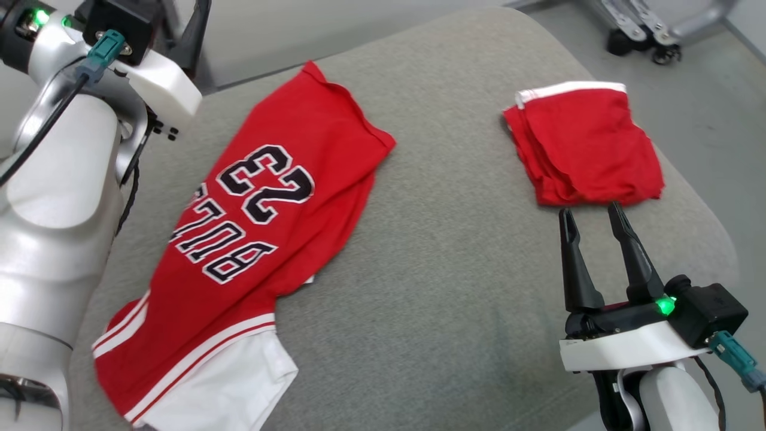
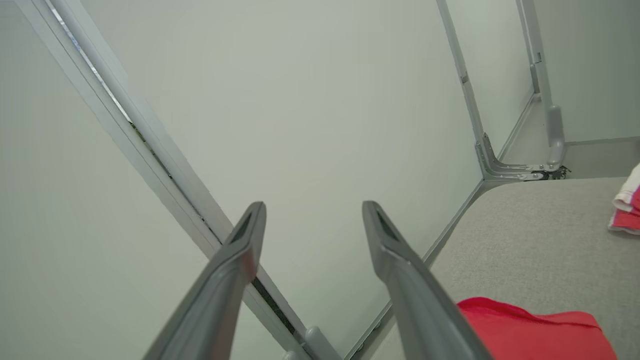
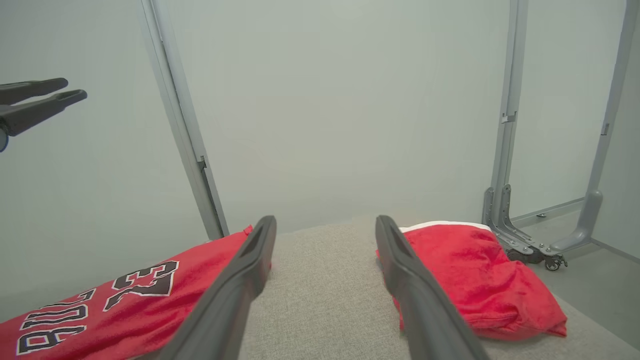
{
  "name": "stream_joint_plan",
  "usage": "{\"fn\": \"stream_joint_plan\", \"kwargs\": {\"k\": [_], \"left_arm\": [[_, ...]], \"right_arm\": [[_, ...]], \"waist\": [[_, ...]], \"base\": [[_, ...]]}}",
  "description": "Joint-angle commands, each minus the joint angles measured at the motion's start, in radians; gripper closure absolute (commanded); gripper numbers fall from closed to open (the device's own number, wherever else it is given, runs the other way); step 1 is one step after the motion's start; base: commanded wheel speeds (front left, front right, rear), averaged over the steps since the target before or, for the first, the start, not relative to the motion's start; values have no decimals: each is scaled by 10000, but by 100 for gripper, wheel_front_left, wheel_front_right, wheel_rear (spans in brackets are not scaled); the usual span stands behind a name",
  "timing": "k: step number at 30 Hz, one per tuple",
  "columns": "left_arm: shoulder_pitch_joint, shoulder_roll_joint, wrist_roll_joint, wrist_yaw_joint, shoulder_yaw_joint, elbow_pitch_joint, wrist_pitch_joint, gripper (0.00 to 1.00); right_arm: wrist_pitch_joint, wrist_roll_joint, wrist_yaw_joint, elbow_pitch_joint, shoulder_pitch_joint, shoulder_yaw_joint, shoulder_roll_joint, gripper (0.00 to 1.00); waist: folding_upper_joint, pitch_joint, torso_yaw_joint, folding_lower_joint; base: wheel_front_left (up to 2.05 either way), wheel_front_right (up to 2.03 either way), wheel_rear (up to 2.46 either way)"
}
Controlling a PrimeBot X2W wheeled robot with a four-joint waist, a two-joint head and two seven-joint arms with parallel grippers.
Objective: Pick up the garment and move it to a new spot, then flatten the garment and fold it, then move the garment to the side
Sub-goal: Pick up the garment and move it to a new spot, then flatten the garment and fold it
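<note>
Grey padded bench [image 1: 455, 239], pale wall panels [image 3: 325, 100], grey floor [image 1: 706, 90]. Red jersey [image 1: 257, 239] (number 23) spread along left edge. Folded red garment [image 1: 586, 149] by right edge. Left gripper [image 2: 312, 207] raised off the bench, released, empty. Right gripper [image 1: 590, 211] released, just beside the folded garment.

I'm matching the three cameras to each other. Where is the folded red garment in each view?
Head view: folded red garment at upper right, just beyond the right gripper.
Left wrist view: folded red garment, a sliver at the right edge, mid-height.
Right wrist view: folded red garment right of centre, low.
Shared landmark: the numbered red jersey on the grey cushion, left of the folded garment in every view.
</note>
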Motion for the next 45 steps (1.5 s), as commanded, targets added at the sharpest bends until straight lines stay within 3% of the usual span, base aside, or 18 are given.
{"fn": "stream_joint_plan", "kwargs": {"k": [1, 11, 21, 29, 37, 45], "left_arm": [[308, -17, -160, 75, 113, -63, -65, 0], [3513, -117, -1874, 585, 1699, -2330, -133, 0], [7876, -997, -2727, 1212, 2465, -4530, -123, 0], [9988, -1831, -2430, 1656, 2855, -5451, -124, 0], [10080, -1984, -2277, 1267, 3010, -5069, -83, 0], [9834, -2177, -2639, 879, 2359, -3583, 1577, 0]], "right_arm": [[-52, -131, -2, 46, 104, -120, -24, 0], [-36, -967, -3, 304, 754, -871, -83, 0], [110, -648, -2, -11, 1780, -1419, -305, 0], [264, -615, -2, -258, 2005, -1340, -261, 0], [413, -686, -2, -429, 1837, -1202, -240, 0], [440, -797, -2, -401, 1743, -1065, -195, 0]], "waist": [[-1, -475, 659, 0], [-1, -1851, 2929, 0], [-1, -2601, 4542, 0], [-1, -2699, 4746, 0], [-1, -2448, 4534, 0], [-1, -2042, 4102, 0]], "base": [[0, 0, 0], [0, 0, 0], [0, 0, 0], [0, 0, 0], [0, 0, 0], [0, 0, 0]]}}
